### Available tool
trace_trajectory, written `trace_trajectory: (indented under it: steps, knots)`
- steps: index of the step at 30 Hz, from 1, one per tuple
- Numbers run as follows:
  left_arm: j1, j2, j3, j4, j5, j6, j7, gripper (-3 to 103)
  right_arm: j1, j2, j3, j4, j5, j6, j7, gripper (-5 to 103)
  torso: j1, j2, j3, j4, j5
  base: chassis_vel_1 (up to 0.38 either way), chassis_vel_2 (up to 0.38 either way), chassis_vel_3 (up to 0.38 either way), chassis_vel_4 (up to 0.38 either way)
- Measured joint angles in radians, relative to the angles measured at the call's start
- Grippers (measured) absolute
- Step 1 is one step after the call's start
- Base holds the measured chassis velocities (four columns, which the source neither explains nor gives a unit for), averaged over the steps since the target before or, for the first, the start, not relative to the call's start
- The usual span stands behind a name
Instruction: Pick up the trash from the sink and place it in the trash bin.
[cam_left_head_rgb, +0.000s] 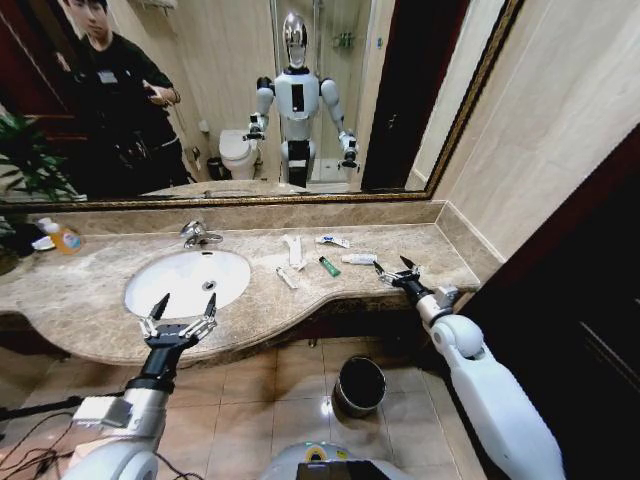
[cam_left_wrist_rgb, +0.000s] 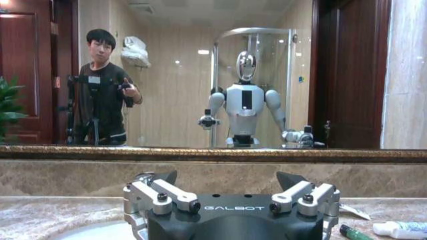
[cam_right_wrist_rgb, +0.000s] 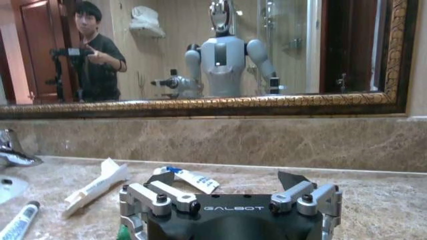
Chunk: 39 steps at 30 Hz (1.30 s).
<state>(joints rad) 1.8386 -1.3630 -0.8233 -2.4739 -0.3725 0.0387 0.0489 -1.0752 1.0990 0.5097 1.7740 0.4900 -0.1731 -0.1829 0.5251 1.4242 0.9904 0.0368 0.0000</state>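
I have both arms out over the marble counter. My left gripper hangs at the near edge of the sink, over the front rim of the white basin, its fingers spread wide with nothing between them. The chrome faucet stands at the far side of the basin, well beyond that gripper.

My right gripper sits over the right part of the counter, fingers also spread wide and empty. The trash lies on the marble to its left, between it and the sink, not in the basin itself. Closest to it is a white tube, just beside the left fingertip. A little farther left lies the short green tube, then a long flat white wrapper angled toward the mirror, and a slim white piece nearest the sink's right rim. Another white tube with blue print lies toward the back wall. In the right wrist view the wrapper and the blue-printed tube lie ahead of the open fingers, apart from them.

The trash bin stands on the tiled floor below the counter edge, between my two arms, nearer the right one. The orange soap bottle stands at the counter's far left.
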Motion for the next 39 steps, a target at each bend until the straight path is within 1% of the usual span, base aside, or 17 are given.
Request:
trace_trajectory:
  steps: [3, 9, 12, 14, 16, 17, 19, 20, 22, 23, 25, 28, 30, 31, 34, 39]
  knots:
    - [0.000, 0.000, 0.000, 0.000, 0.000, 0.000, 0.000, 100, 0.027, 0.003, -0.016, -0.033, -0.026, -0.014, -0.001, 100, 0.000, 0.000, 0.000, -0.0001, 0.0001, 0.000, 0.000, 0.000, 0.000]
    - [0.000, 0.000, 0.000, 0.000, 0.000, 0.000, 0.000, 100, 0.076, 0.004, -0.045, -0.085, -0.036, -0.014, -0.002, 100, 0.000, 0.000, 0.000, 0.0000, 0.0000, 0.000, 0.000, 0.000, 0.000]
    - [0.000, 0.000, 0.000, 0.000, 0.000, 0.000, 0.000, 100, 0.104, 0.002, -0.059, -0.118, -0.038, -0.014, -0.024, 100, 0.000, 0.000, 0.000, 0.0001, 0.0001, 0.000, 0.000, 0.000, 0.000]
    - [0.000, 0.000, 0.000, 0.000, 0.000, 0.000, 0.000, 100, 0.121, 0.001, -0.057, -0.142, -0.038, -0.014, -0.076, 100, 0.000, 0.000, 0.000, 0.0000, 0.0000, 0.000, 0.000, 0.000, 0.000]
    - [0.000, 0.000, 0.000, 0.000, 0.000, 0.000, 0.000, 100, 0.149, 0.002, -0.043, -0.181, -0.037, -0.012, -0.173, 100, 0.000, 0.000, 0.000, -0.0001, 0.0000, 0.000, 0.000, 0.000, 0.000]
    - [0.000, 0.000, 0.000, 0.000, 0.000, 0.000, 0.000, 100, 0.149, 0.002, -0.043, -0.181, -0.037, -0.012, -0.173, 100, 0.000, 0.000, 0.000, -0.0001, 0.0000, 0.000, 0.000, 0.000, 0.000]
    - [0.000, 0.000, 0.000, 0.000, 0.000, 0.000, 0.000, 100, 0.176, 0.003, -0.036, -0.217, -0.035, -0.006, -0.246, 100, 0.000, 0.000, 0.000, 0.0000, 0.0000, 0.000, 0.000, 0.000, 0.000]
    - [0.000, 0.000, 0.000, 0.000, 0.000, 0.000, 0.000, 100, 0.176, 0.003, -0.036, -0.217, -0.035, -0.006, -0.246, 100, 0.000, 0.000, 0.000, 0.0000, 0.0000, 0.000, 0.000, 0.000, 0.000]
    - [0.000, 0.000, 0.000, 0.000, 0.000, 0.000, 0.000, 100, 0.210, 0.003, -0.036, -0.255, -0.041, -0.003, -0.312, 100, 0.000, 0.000, 0.000, 0.0000, 0.0000, 0.000, 0.000, 0.000, 0.000]
    - [0.000, 0.000, 0.000, 0.000, 0.000, 0.000, 0.000, 100, 0.210, 0.003, -0.036, -0.255, -0.041, -0.003, -0.312, 100, 0.000, 0.000, 0.000, 0.0000, 0.0000, 0.000, 0.000, 0.000, 0.000]
    - [0.000, 0.000, 0.000, 0.000, 0.000, 0.000, 0.000, 100, 0.254, 0.003, -0.043, -0.300, -0.064, -0.001, -0.352, 100, 0.000, 0.000, 0.000, 0.0000, 0.0000, 0.000, 0.000, 0.000, 0.000]
    - [0.000, 0.000, 0.000, 0.000, 0.000, 0.000, 0.000, 100, 0.280, 0.003, -0.053, -0.323, -0.073, -0.001, -0.364, 100, 0.000, 0.000, 0.000, 0.0000, 0.0002, 0.000, 0.000, 0.000, 0.000]
    - [0.000, 0.000, 0.000, 0.000, 0.000, 0.000, 0.000, 100, 0.323, 0.001, -0.069, -0.363, -0.084, 0.002, -0.404, 100, 0.000, 0.000, 0.000, 0.0000, 0.0001, 0.000, 0.000, 0.000, 0.000]
    - [0.000, 0.000, 0.000, 0.000, 0.000, 0.000, 0.000, 100, 0.323, 0.001, -0.069, -0.363, -0.084, 0.002, -0.404, 100, 0.000, 0.000, 0.000, 0.0000, 0.0001, 0.000, 0.000, 0.000, 0.000]
    - [0.000, 0.000, 0.000, 0.000, 0.000, 0.000, 0.000, 100, 0.370, -0.001, -0.077, -0.412, -0.155, 0.025, -0.471, 100, 0.000, 0.000, 0.000, 0.0000, 0.0000, 0.000, 0.000, 0.000, 0.000]
    - [0.000, 0.000, 0.000, 0.000, 0.000, 0.000, 0.000, 100, 0.412, -0.013, -0.094, -0.456, -0.210, 0.039, -0.514, 100, 0.000, 0.000, 0.000, 0.0001, 0.0001, 0.000, 0.000, 0.000, 0.000]
